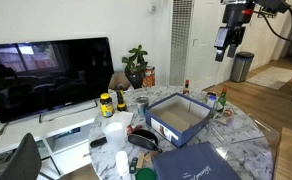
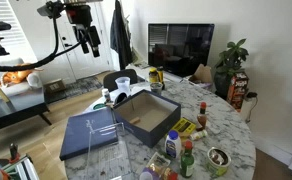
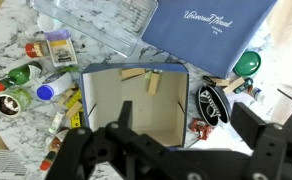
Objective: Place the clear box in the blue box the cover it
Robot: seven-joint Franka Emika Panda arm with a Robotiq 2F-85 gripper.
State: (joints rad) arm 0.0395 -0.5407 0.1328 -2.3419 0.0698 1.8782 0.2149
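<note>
step in hand: fetch the clear box [image 2: 102,160]. the gripper [image 1: 229,44] hangs high above the table [image 2: 232,140], jaws wide, nothing in them. in an exterior view the clear box lies flat at the near table edge, just beside the cover [image 2: 89,134]. the blue box [image 2: 134,127] sits mid-table, open, its pale floor mostly bare. judgement: come straight down over one wall of the clear box and pinch that wall, since the full width likely exceeds your opening; lift it level. room: the air above is free. bottles [image 2: 187,160] and a can [image 2: 218,158] crowd the blue box's right side, so carry in from the cover side and mind the near edge.
</note>
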